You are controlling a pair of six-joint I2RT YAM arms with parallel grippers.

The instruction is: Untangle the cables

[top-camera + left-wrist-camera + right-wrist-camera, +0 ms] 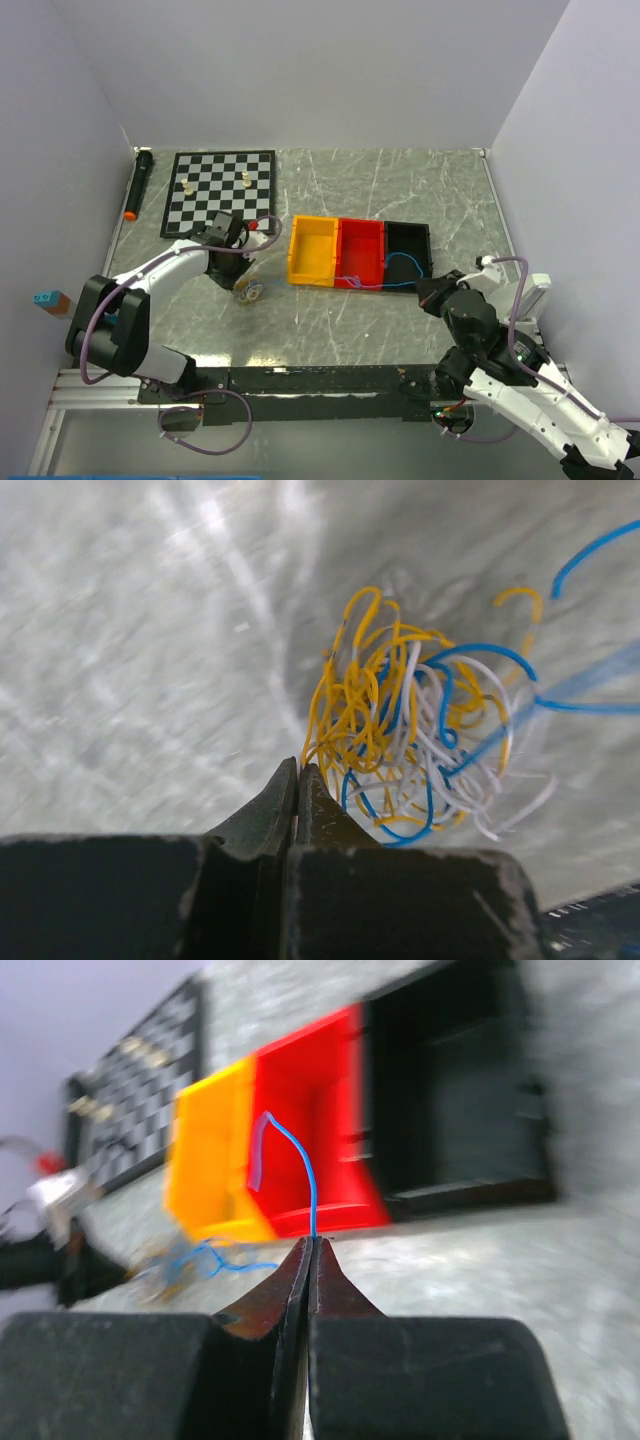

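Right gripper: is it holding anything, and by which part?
Yes: the right gripper is shut on a blue cable, pinched at its fingertips. That is a short way from the strand's end.

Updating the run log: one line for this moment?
left gripper shut on cable bunch | right gripper shut on blue cable | bunch tangled

Top external: fixed above and behind my two bases, facing down and forward. It takes in the whole table at far range.

Left wrist: set behind my left gripper, facing steeply down. It sits very close to the cables.

Right wrist: set behind my right gripper, low, facing across the table toward the bins and chessboard. The image is blurred.

Overlap: top and left wrist share the cables. Top and right wrist share the bins and chessboard.
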